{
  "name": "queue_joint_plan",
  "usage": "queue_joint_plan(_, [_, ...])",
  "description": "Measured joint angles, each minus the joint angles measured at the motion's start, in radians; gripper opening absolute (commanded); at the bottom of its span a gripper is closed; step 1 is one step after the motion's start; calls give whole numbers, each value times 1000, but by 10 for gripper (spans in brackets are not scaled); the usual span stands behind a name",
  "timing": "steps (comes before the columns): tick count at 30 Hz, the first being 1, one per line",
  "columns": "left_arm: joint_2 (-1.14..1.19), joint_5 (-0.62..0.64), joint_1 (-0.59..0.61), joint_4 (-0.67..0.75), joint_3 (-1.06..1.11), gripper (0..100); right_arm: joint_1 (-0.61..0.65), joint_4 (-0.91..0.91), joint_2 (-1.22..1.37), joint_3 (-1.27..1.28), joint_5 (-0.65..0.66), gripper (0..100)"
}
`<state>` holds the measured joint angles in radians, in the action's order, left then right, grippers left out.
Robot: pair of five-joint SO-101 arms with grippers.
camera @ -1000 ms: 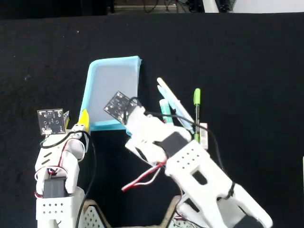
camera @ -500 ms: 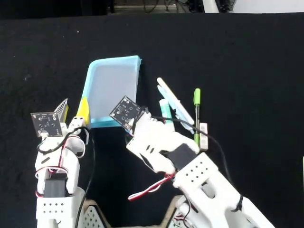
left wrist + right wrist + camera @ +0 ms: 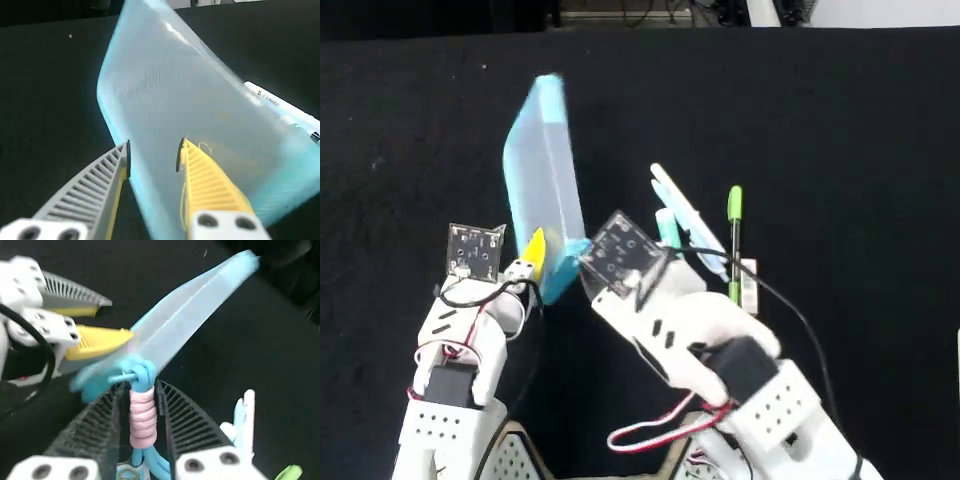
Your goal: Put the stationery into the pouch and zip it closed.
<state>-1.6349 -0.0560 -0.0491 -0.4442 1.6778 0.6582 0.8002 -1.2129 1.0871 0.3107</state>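
**Pouch held up on edge, pens not yet in**

Right gripper [image 3: 140, 385] was clamped on the zip pull [image 3: 142, 415], carrying the pouch's near corner. Left gripper [image 3: 152, 147] had its jaws apart astride the near left edge, probably to steady the mouth. Pouch [image 3: 542, 170] stood tilted on edge, running far. Pens [image 3: 692, 215] lay on the table [image 3: 840, 130] just right of it, unloaded.

High camera looks down over the table [image 3: 840, 120]; both wrist cameras closely face the pouch [image 3: 200, 125].
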Motion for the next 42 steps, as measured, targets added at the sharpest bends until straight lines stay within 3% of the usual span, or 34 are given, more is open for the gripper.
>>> queue_joint_plan(7, [0, 0, -5, 0, 0, 173, -2, -8, -26, 0, 0, 11])
queue_joint_plan(13, [8, -2, -2, 0, 0, 177, -2, -163, 38, 0, 0, 11])
queue_joint_plan(23, [8, -11, -123, -69, 2, 177, 84, -203, 175, 3, 0, 11])
queue_joint_plan(42, [8, -11, 94, -75, 2, 173, 21, -247, 176, 199, 0, 11])
